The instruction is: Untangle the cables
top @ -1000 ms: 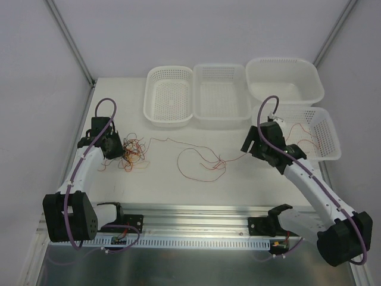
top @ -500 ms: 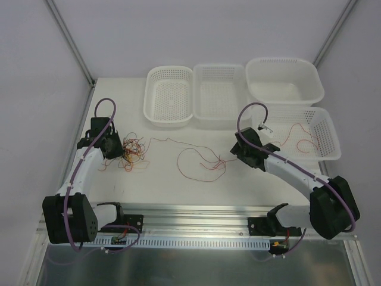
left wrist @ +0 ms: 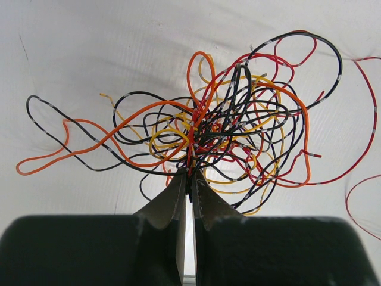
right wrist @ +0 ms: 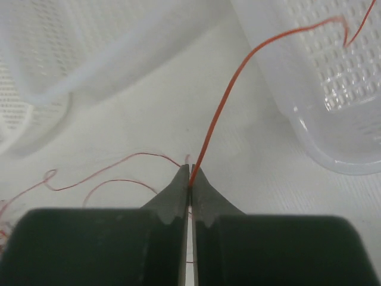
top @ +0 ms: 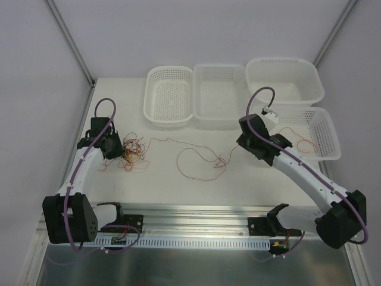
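Observation:
The cables [left wrist: 226, 131] form a knotted clump of black, orange, yellow and red wires on the white table at the left [top: 132, 153]. My left gripper [left wrist: 190, 177] is shut on strands at the clump's near edge, beside it in the top view [top: 119, 150]. A long loose red cable [top: 199, 162] squiggles across the middle of the table. My right gripper [right wrist: 190, 179] is shut on this thin red cable [right wrist: 223, 101], which rises from the fingertips and runs over the rim into the near right basket [right wrist: 333, 89]. From above, that gripper [top: 241, 146] sits just right of the squiggle.
Four white perforated baskets stand at the back and right: one at left [top: 169, 95], one in the middle [top: 220, 92], one at the far right [top: 284, 80], and the near right one [top: 324, 134] holding a curl of red wire. A metal rail [top: 196, 217] runs along the near edge.
My right arm swung left from the near right basket and back a little, and its jaws closed on the red cable. The left gripper and the clump have not moved.

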Available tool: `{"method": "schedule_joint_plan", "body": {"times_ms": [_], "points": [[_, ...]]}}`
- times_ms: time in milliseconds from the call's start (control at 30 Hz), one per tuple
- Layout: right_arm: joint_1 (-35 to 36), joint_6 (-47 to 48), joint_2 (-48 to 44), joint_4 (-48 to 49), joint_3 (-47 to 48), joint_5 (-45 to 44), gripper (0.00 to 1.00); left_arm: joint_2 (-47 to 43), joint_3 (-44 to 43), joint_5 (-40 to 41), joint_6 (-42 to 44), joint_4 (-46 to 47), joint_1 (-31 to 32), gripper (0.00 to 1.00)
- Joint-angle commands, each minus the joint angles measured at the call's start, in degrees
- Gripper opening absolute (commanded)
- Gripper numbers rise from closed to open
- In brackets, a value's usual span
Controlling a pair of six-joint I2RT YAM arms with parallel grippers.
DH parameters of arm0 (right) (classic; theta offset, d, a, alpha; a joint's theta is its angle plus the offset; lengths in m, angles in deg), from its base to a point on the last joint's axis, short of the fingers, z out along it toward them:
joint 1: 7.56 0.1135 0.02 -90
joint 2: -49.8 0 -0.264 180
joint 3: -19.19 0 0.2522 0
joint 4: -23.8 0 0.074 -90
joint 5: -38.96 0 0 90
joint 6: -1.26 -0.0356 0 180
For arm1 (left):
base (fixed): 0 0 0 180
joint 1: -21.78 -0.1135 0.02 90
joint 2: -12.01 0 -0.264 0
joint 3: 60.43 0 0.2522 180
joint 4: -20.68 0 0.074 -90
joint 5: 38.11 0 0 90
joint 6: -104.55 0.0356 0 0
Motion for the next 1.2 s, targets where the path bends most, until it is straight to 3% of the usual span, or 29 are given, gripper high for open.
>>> {"method": "schedule_joint_plan", "body": {"times_ms": [0,200,333,433,767,1000,1033,1133,1167], "points": [[0.3,8.4,-5.9,-6.4,9.6,-4.2,0.01,-0.6,0.0,-0.8,0.0,0.9,0.1,0.0],[-1.1,21.0,-8.8,-9.7,22.7,-4.9,0.01,-0.6,0.2,0.0,0.1,0.8,0.1,0.0],[-6.3,26.3,-10.3,-8.1,26.4,-2.4,0.01,-0.6,0.2,0.0,0.1,0.7,0.1,0.0],[-14.7,27.9,-10.9,-6.3,28.0,2.9,0.01,-0.6,0.2,-0.3,0.0,0.7,0.1,0.0],[-32.0,29.9,-7.4,-2.7,28.6,13.1,0.01,-0.2,0.1,-1.3,0.1,0.7,0.1,0.0],[-41.2,26.1,0.1,-1.5,22.1,14.9,0.01,-0.1,0.2,-2.9,0.0,0.7,0.1,0.0],[-42.7,25.1,1.1,-1.5,21.1,15.3,0.02,-0.1,0.1,-2.9,0.0,0.7,0.1,0.0],[-44.8,24.7,4.6,-2.9,19.0,15.4,0.27,0.1,0.1,-3.7,0.0,0.8,0.1,0.0],[-44.9,25.1,5.3,-3.7,19.1,15.7,0.45,0.2,0.1,-4.0,0.0,0.7,0.1,0.0]]}}
